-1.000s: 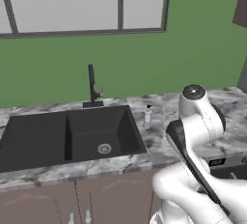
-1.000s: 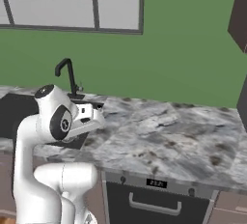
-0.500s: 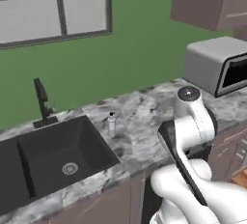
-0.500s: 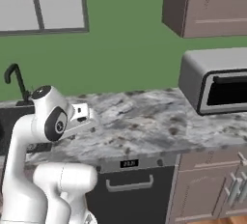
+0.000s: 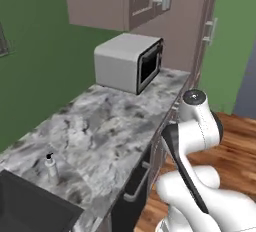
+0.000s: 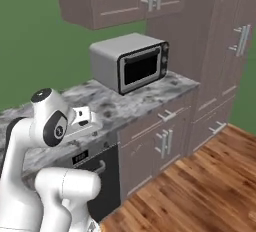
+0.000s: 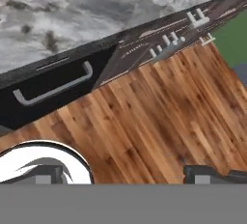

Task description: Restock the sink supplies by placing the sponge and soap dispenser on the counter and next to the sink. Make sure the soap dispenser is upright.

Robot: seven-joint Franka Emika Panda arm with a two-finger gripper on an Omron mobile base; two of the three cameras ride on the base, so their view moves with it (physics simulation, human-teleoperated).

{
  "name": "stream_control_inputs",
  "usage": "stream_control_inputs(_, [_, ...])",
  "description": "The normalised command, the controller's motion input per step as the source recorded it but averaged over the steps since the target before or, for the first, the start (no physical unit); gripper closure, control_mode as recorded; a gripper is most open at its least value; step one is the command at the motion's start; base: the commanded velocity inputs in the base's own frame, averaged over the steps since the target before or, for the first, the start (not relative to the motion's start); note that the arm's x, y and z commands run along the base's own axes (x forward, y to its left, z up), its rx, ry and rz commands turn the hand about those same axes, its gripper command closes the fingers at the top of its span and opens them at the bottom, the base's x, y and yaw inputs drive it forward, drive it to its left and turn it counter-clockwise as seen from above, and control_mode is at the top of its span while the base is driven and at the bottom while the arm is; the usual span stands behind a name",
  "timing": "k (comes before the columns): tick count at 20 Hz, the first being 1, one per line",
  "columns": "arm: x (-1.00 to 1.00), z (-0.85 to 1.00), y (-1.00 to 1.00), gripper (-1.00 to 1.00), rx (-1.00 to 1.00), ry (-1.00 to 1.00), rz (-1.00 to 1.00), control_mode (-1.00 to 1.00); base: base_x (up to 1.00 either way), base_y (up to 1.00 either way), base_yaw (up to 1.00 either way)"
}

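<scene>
**On the counter by the sink: one dispenser**

I log the dispenser (image 5: pixel 50 166) upright on the counter (image 5: pixel 115 126), just beside the sink (image 5: pixel 25 206) corner. Microwave (image 5: pixel 129 61) stands well apart at the far end. My gripper (image 7: pixel 124 174) is spread wide and empty over the wood floor (image 7: pixel 159 117), facing the dishwasher (image 7: pixel 53 85).

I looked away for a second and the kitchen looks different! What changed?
The robot's base turned right, so the cameras swung: the sink slid off to the left edge and a microwave came into view. The soap dispenser didn't move; it stays upright on the counter. The gripper stays open and empty.
</scene>
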Motion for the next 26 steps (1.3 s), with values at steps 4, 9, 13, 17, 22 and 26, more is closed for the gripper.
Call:
stream_control_inputs(4, [0.00,0.00,0.00,-1.00,0.00,0.00,0.00,1.00,0.00,0.00,-0.82])
stream_control_inputs(9, [0.00,0.00,0.00,-1.00,0.00,0.00,0.00,1.00,0.00,0.00,-0.81])
stream_control_inputs(13, [0.00,0.00,0.00,-1.00,0.00,0.00,0.00,1.00,0.28,0.00,-0.81])
stream_control_inputs(17, [0.00,0.00,0.00,-1.00,0.00,0.00,0.00,1.00,0.53,-0.04,-0.76])
stream_control_inputs(22, [0.00,0.00,0.00,-1.00,0.00,0.00,0.00,1.00,0.40,0.02,-0.74])
stream_control_inputs(26, [0.00,0.00,0.00,-1.00,0.00,0.00,0.00,1.00,0.47,0.23,-0.66])
